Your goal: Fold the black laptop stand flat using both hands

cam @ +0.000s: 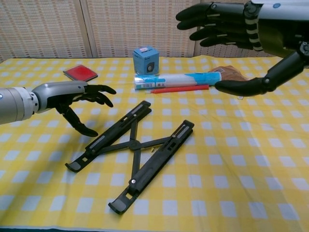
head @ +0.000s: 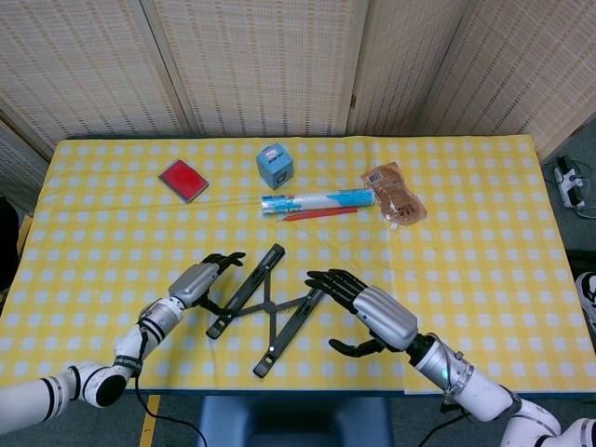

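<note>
Head view puts the black laptop stand (head: 265, 307) near the front edge of the yellow checked table (head: 484, 279), lying low with its two long bars nearly parallel, joined by crossed links in the middle. Each bar runs from about seven o'clock, nearest the robot, up toward one o'clock. Chest view (cam: 130, 152) shows both bars down against the cloth, the legs no longer raised, so the stand looks collapsed or close to it.

Left hand (head: 200, 279) sits at roughly nine o'clock from the stand, just beside the upper half of the left bar, fingers spread and holding nothing; I cannot tell whether a fingertip touches the bar. Right hand (head: 372, 312) is at about three o'clock, also spread and empty, and in the chest view (cam: 231, 29) it hangs well above the table.

By my judgement the left hand is nearer, so any last press flat would fall to it first, along that bar's length.
</note>
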`<state>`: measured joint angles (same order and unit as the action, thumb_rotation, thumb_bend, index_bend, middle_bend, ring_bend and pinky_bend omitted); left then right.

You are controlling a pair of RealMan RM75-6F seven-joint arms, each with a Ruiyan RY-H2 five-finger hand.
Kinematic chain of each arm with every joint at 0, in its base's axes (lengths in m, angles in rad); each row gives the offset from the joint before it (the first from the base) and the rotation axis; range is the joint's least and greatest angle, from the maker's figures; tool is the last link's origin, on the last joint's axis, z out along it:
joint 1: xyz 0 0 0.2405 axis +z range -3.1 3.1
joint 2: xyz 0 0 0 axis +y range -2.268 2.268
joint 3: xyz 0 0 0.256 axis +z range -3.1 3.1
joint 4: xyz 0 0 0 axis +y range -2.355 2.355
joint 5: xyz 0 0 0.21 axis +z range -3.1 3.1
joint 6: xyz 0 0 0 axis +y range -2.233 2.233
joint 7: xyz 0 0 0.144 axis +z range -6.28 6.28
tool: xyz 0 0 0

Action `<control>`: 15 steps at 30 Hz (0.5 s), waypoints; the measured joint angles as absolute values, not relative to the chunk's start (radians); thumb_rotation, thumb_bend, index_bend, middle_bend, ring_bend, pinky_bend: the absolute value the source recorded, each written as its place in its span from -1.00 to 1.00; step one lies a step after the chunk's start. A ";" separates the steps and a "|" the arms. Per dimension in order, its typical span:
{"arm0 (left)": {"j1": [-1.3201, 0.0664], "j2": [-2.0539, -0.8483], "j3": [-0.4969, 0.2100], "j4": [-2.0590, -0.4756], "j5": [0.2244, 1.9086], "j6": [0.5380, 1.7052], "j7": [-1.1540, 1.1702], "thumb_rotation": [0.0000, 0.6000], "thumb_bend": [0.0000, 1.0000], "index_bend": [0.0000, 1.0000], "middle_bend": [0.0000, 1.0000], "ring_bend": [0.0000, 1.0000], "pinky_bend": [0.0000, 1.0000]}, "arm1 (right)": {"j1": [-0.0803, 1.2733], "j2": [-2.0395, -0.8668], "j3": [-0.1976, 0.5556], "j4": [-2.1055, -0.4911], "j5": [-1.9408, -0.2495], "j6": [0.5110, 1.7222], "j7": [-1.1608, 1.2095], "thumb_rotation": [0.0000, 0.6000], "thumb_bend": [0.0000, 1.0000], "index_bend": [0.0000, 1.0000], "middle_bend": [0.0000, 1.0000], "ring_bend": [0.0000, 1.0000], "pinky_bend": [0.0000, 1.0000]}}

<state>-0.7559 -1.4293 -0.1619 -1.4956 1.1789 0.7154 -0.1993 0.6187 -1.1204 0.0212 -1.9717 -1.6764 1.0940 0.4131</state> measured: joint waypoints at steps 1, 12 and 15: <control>-0.754 -1.416 -0.162 -1.506 1.183 0.719 -0.198 1.00 -0.62 -0.84 -0.59 -0.75 -0.88 | 0.619 -1.122 0.020 -1.969 -1.675 1.091 0.412 1.00 -0.25 -1.00 -0.91 -0.93 -1.00; -0.743 -1.423 -0.127 -1.417 1.200 0.773 -0.065 1.00 -0.61 -0.79 -0.59 -0.72 -0.86 | 0.630 -1.147 -0.002 -1.951 -1.663 1.023 0.258 1.00 -0.24 -1.00 -0.91 -0.94 -1.00; -0.742 -1.467 -0.110 -1.344 1.211 0.802 0.008 1.00 -0.61 -0.79 -0.59 -0.72 -0.85 | 0.631 -1.159 -0.007 -1.951 -1.648 1.000 0.173 1.00 -0.25 -1.00 -0.91 -0.94 -1.00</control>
